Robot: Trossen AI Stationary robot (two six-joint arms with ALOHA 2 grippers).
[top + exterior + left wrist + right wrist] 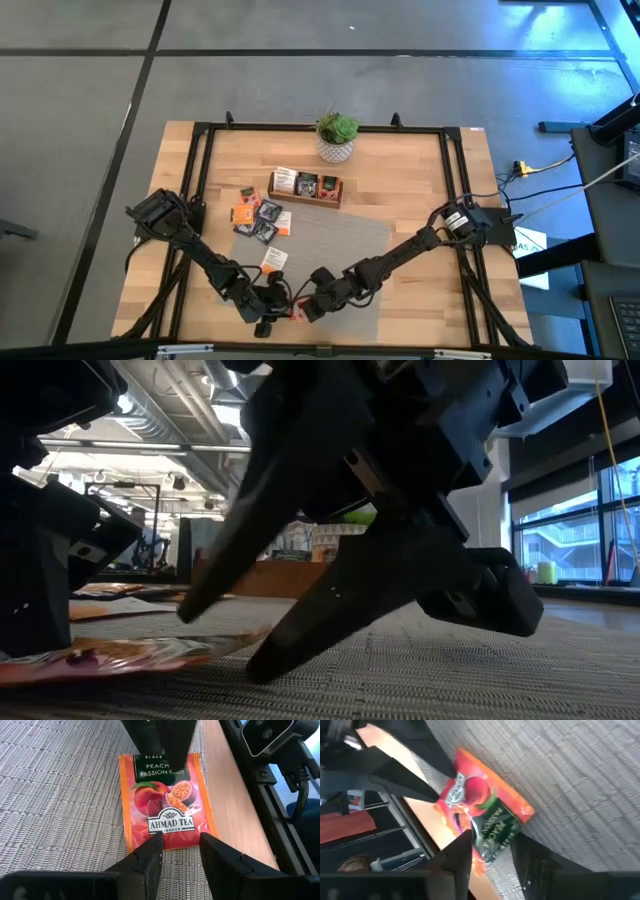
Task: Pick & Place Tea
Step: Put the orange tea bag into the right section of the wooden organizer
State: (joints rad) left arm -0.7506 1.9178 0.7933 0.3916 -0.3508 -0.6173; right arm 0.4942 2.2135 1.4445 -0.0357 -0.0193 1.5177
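Two arms of mine are reaching in low over the near edge of the grey mat (330,240), meeting around one orange-red tea packet (292,313); more packets (258,218) are lying by the wooden tray (304,187). At table height, my right gripper (235,635) is angling steeply down, fingertips straddling the packet (120,652) lying flat. Through my left wrist, my left gripper (180,847) is standing with jaws apart at the packet's (167,802) near edge. Through my right wrist, my right gripper (492,847) is straddling the packet's (482,815) dark end, jaws apart, not clamped that I can tell.
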